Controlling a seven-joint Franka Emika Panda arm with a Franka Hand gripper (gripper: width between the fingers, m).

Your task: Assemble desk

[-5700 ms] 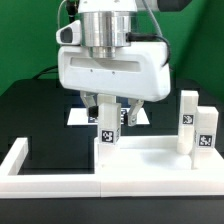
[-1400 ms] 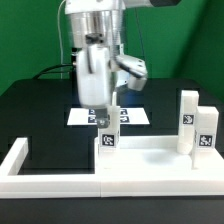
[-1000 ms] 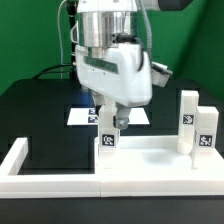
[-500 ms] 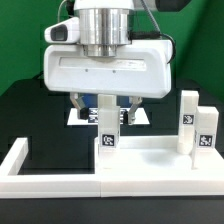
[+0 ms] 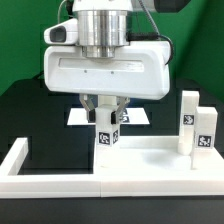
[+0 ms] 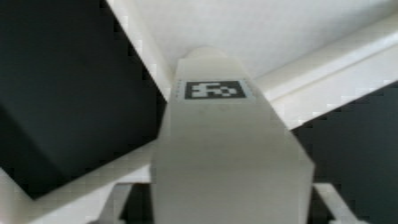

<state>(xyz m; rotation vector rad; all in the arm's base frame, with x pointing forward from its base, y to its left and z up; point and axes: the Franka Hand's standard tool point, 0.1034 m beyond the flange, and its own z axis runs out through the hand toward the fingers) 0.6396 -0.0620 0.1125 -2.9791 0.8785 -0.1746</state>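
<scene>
The jaws (image 5: 107,118) are clenched on a leg (image 5: 107,133), holding it upright above the desk top (image 5: 150,160); whether its base touches the desk top cannot be told; in the wrist view the leg (image 6: 221,140) fills the centre, its tag facing the camera; in the exterior view two more legs (image 5: 196,128) stand at 3 o'clock from the held leg, one farther back than the other; the marker board (image 5: 80,117) lies on the black worktop (image 5: 40,110) at 12 o'clock, behind the jaws.

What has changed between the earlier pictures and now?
The gripper turned about its upright axis and back, staying around the standing white leg. The leg now seems as high as half a second ago. The two legs on the exterior view's right and the marker board stayed put.
</scene>
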